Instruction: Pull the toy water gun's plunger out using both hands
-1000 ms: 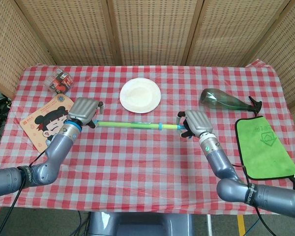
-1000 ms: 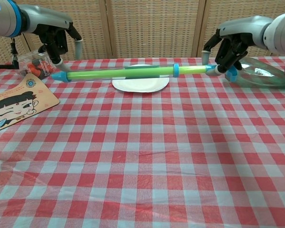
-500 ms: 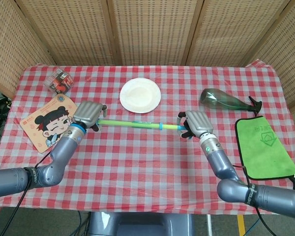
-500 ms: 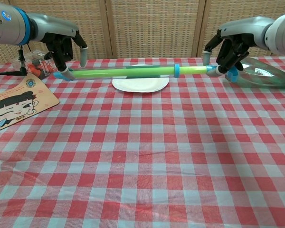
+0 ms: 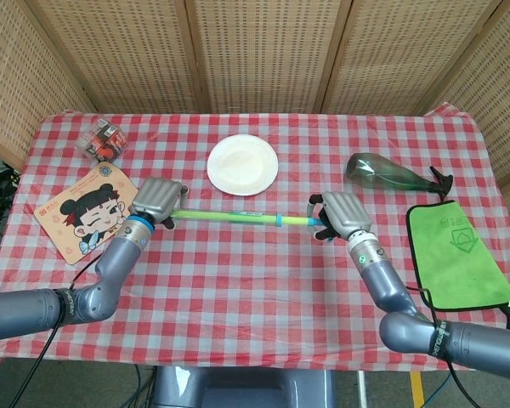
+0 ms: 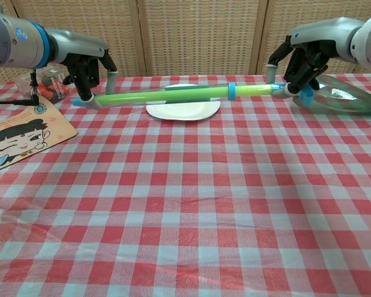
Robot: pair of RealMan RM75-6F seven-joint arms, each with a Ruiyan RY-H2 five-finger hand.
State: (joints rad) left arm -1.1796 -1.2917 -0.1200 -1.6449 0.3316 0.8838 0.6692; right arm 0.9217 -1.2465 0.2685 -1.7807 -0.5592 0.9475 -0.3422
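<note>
The water gun (image 5: 229,218) hangs level above the checked table (image 5: 255,280), in front of the white plate (image 5: 243,164). The left hand (image 5: 158,201) grasps its barrel end, fingers curled round it; since the earlier frame this hand has slid inward toward the plate, so less green tube shows between the hands. The right hand (image 5: 340,214) pinches the blue plunger handle (image 6: 283,90), almost where it was, near the green bottle (image 5: 389,172). The blue collar (image 6: 232,91) sits closer to the right hand.
</note>
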